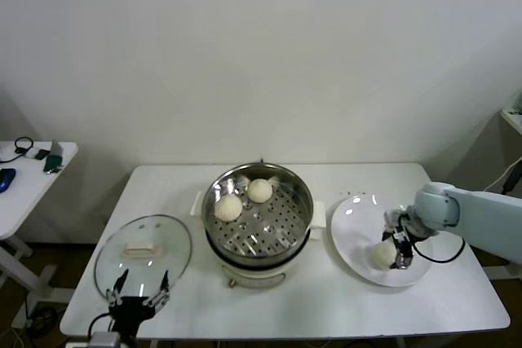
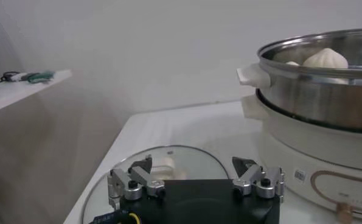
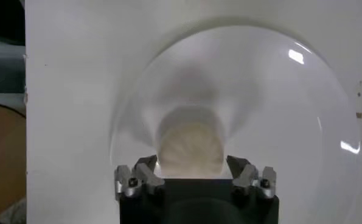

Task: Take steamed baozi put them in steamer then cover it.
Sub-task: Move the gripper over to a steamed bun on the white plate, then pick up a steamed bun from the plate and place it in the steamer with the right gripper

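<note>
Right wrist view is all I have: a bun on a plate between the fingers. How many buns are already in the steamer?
Observer: Two baozi sit on the perforated tray of the steamer, toward its far-left side.
Operator: Is the lid on yet?
Observer: No. The glass lid lies flat on the table, left of the steamer.
Operator: Where is the other arm?
Observer: The left gripper hangs open at the lid's near edge, holding nothing.
Operator: Any more buns on the plate?
Observer: Only the one bun at the right gripper shows on the white plate.
</note>
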